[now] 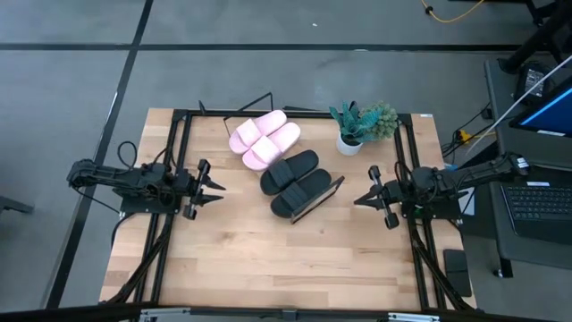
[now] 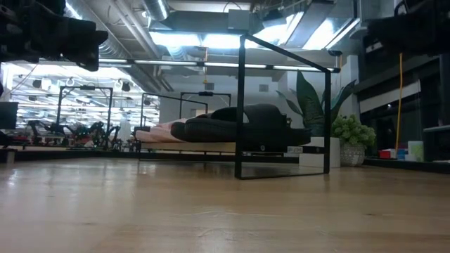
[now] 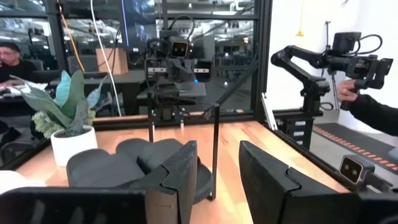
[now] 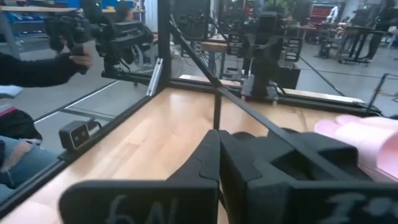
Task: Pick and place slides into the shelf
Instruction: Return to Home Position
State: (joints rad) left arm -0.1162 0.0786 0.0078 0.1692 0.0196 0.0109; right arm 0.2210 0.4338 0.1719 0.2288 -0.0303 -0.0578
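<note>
Four open-toe slides sit together on the slanted light-wood shelf board on its thin black wire frame (image 2: 197, 147), toward the back middle of the pale wooden tabletop (image 1: 268, 259). The two pale pink slides (image 1: 264, 140) with wide straps lie side by side on the farther, higher part. The two matte black slides (image 1: 296, 182) lie side by side just below them, nearer the front edge of the board. From table level the black pair shows as a dark hump on the board, with a sliver of pink behind it.

A small green plant in a white pot (image 1: 360, 128) stands just to the right of the shelf.

Both arms are held up at the table's sides, well apart from the shelf. The left gripper (image 1: 217, 191) points inward from the left, its two dark fingers (image 3: 180, 180) spread with a clear gap and nothing between them. The right gripper (image 1: 359, 200) points inward from the right, its fingers (image 4: 205, 162) pressed together and empty.

Beyond the table edge, a person's hand in a dark sleeve (image 4: 79, 60) grips a black handheld device.
</note>
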